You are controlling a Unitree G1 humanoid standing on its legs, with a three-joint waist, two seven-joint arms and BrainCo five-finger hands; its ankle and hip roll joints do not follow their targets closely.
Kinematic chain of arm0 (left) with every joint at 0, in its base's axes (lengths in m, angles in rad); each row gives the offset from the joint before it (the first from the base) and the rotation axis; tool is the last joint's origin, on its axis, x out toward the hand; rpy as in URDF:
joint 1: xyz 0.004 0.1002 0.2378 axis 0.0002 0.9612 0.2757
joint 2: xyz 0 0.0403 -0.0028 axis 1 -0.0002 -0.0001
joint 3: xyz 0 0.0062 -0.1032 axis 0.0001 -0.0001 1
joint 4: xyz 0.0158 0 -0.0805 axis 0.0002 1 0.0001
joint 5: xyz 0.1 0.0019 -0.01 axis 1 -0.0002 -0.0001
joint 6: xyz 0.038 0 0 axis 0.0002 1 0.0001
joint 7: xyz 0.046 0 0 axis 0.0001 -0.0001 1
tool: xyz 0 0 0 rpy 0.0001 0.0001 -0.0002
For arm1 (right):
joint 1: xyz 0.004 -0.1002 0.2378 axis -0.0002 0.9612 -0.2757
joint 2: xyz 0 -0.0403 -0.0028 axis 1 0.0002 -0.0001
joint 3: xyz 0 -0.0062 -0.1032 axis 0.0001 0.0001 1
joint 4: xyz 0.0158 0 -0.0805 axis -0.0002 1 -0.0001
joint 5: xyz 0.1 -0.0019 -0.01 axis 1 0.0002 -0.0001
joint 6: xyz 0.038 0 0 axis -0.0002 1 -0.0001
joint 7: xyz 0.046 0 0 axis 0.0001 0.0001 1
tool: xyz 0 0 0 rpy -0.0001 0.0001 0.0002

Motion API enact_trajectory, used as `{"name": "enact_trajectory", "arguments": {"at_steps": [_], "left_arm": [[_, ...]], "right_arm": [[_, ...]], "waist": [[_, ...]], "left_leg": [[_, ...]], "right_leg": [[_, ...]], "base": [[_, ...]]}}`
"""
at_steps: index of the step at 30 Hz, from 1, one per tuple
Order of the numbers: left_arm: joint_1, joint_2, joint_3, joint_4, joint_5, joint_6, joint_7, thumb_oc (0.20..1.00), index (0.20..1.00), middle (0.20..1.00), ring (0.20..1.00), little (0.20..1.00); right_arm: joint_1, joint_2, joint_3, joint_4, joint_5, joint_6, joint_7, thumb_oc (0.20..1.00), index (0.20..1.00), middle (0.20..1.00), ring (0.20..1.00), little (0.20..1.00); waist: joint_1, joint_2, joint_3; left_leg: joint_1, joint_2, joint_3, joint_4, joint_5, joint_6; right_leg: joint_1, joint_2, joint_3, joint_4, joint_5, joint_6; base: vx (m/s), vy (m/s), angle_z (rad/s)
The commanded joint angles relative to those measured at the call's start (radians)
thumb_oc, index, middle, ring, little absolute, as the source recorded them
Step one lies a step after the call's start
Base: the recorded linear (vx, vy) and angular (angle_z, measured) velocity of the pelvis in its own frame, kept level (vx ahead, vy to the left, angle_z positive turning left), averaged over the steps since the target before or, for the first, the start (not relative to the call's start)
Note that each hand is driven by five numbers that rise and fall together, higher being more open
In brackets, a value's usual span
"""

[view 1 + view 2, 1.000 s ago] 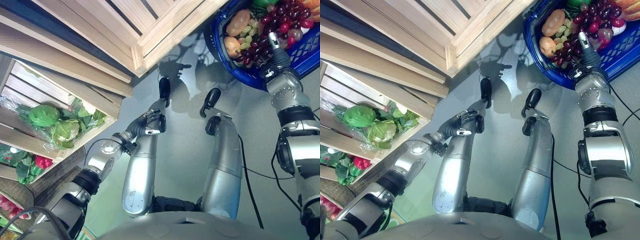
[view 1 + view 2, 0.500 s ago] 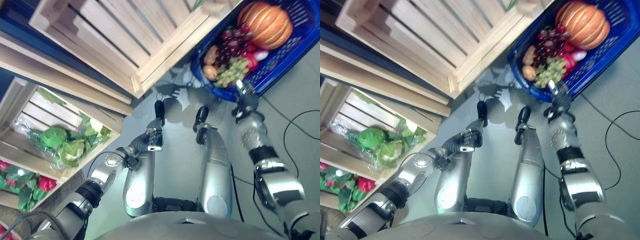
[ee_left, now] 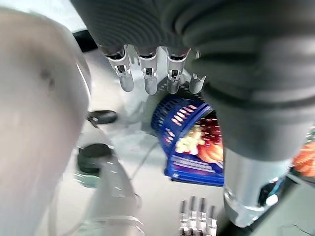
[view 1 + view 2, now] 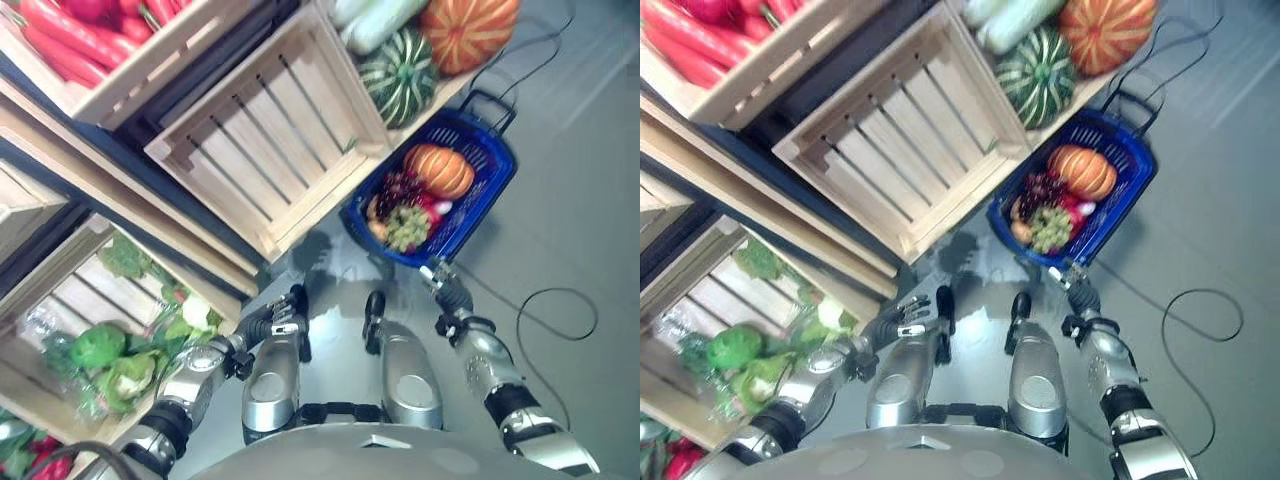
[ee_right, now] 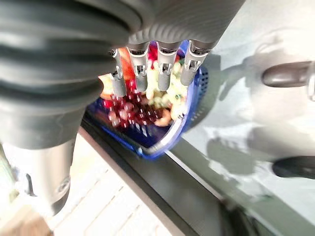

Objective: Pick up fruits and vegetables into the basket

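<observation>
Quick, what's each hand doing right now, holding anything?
Left hand: open, fingers straight, holding nothing.
Right hand: open, empty, fingers straight above the blue basket.

Blue plastic basket point(image 4: 486, 196): blue mesh walls
Orange ribbed pumpkin in basket point(image 4: 438, 170): orange, pale stripes
Round striped squash point(image 4: 398, 75): dark green, light stripes
Slatted wooden crate point(image 4: 268, 140): pale wood
Grapes point(image 4: 407, 226): green

Wooden crates point(image 4: 262, 165), grey floor point(image 4: 580, 200)
</observation>
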Motion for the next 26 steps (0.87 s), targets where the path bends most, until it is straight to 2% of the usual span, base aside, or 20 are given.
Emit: {"name": "enact_trajectory", "arguments": {"at_steps": [1, 3, 5, 7, 8, 13, 17, 19, 23, 26], "left_arm": [[0.023, -0.042, 0.051, 0.020, 0.005, -0.025, -0.047, 1.000, 1.000, 1.000, 1.000, 1.000], [0.022, -0.055, 0.076, 0.055, 0.007, -0.001, -0.078, 1.000, 1.000, 1.000, 1.000, 1.000], [0.013, -0.069, 0.088, 0.108, 0.056, -0.010, -0.065, 1.000, 1.000, 1.000, 1.000, 1.000], [-0.009, -0.084, 0.097, 0.182, 0.091, 0.016, -0.056, 1.000, 1.000, 1.000, 1.000, 1.000], [-0.034, -0.101, 0.104, 0.267, 0.124, 0.038, -0.047, 1.000, 1.000, 1.000, 1.000, 1.000], [-0.084, -0.150, 0.135, 0.448, 0.157, 0.105, -0.063, 1.000, 1.000, 1.000, 1.000, 1.000], [-0.096, -0.173, 0.143, 0.515, 0.172, 0.137, -0.080, 1.000, 1.000, 1.000, 1.000, 1.000], [-0.099, -0.190, 0.160, 0.538, 0.143, 0.180, -0.106, 1.000, 1.000, 1.000, 1.000, 1.000], [-0.097, -0.201, 0.188, 0.547, 0.078, 0.206, -0.141, 1.000, 1.000, 1.000, 1.000, 1.000], [-0.096, -0.198, 0.195, 0.555, 0.110, 0.229, -0.145, 1.000, 1.000, 1.000, 1.000, 1.000]], "right_arm": [[0.007, -0.009, 0.040, 0.004, -0.096, 0.057, 0.089, 1.000, 1.000, 1.000, 1.000, 1.000], [0.021, 0.001, 0.052, 0.033, -0.115, 0.111, 0.113, 1.000, 1.000, 1.000, 1.000, 1.000], [0.027, 0.011, 0.064, 0.075, -0.141, 0.164, 0.137, 1.000, 1.000, 1.000, 1.000, 1.000], [0.019, 0.022, 0.082, 0.119, -0.176, 0.199, 0.183, 1.000, 1.000, 1.000, 1.000, 1.000], [0.008, 0.031, 0.092, 0.182, -0.192, 0.225, 0.200, 1.000, 1.000, 1.000, 1.000, 1.000], [-0.024, 0.057, 0.077, 0.344, -0.188, 0.305, 0.238, 1.000, 1.000, 1.000, 1.000, 1.000], [-0.032, 0.071, 0.055, 0.401, -0.189, 0.317, 0.215, 1.000, 1.000, 1.000, 1.000, 1.000], [-0.030, 0.076, 0.055, 0.425, -0.226, 0.313, 0.226, 1.000, 1.000, 1.000, 1.000, 1.000], [-0.029, 0.079, 0.049, 0.447, -0.249, 0.330, 0.240, 1.000, 1.000, 1.000, 1.000, 1.000], [-0.030, 0.077, 0.053, 0.453, -0.283, 0.320, 0.252, 1.000, 1.000, 1.000, 1.000, 1.000]], "waist": [[0.004, -0.001, -0.078], [0.012, -0.009, -0.109], [0.016, -0.015, -0.131], [0.018, -0.020, -0.149], [0.020, -0.018, -0.165], [0.018, -0.005, -0.196], [0.014, 0.006, -0.209], [0.012, 0.008, -0.217], [0.017, 0.008, -0.225], [0.020, 0.003, -0.227]], "left_leg": [[0.056, -0.049, 0.004, 0.036, -0.143, 0.032], [0.084, -0.051, 0.005, 0.024, -0.148, 0.034], [0.108, -0.051, 0.005, 0.008, -0.147, 0.033], [0.132, -0.054, 0.003, -0.015, -0.143, 0.034], [0.151, -0.056, 0.001, -0.035, -0.138, 0.032], [0.195, -0.067, 0.009, -0.059, -0.136, 0.033], [0.219, -0.074, 0.013, -0.065, -0.141, 0.038], [0.230, -0.077, 0.016, -0.068, -0.146, 0.044], [0.237, -0.081, 0.018, -0.054, -0.159, 0.049], [0.242, -0.085, 0.019, -0.050, -0.163, 0.053]], "right_leg": [[0.081, 0.026, -0.009, -0.061, 0.010, 0.042], [0.107, 0.024, -0.013, -0.074, 0.014, 0.046], [0.133, 0.025, -0.018, -0.090, 0.018, 0.049], [0.156, 0.026, -0.015, -0.113, 0.025, 0.052], [0.177, 0.027, -0.017, -0.135, 0.032, 0.054], [0.228, 0.024, -0.032, -0.171, 0.040, 0.052], [0.254, 0.020, -0.043, -0.176, 0.035, 0.051], [0.264, 0.017, -0.044, -0.178, 0.032, 0.050], [0.275, 0.012, -0.048, -0.169, 0.023, 0.048], [0.281, 0.014, -0.049, -0.170, 0.024, 0.044]], "base": [[0.06, 0.026, 0.01], [0.05, 0.004, 0.04], [0.02, -0.007, 0.07], [-0.01, -0.003, 0.03], [0.00, 0.000, 0.00], [0.00, 0.048, -0.01], [0.01, 0.068, 0.01], [0.02, 0.059, 0.01], [0.01, 0.020, 0.01], [0.00, 0.000, 0.00]]}}
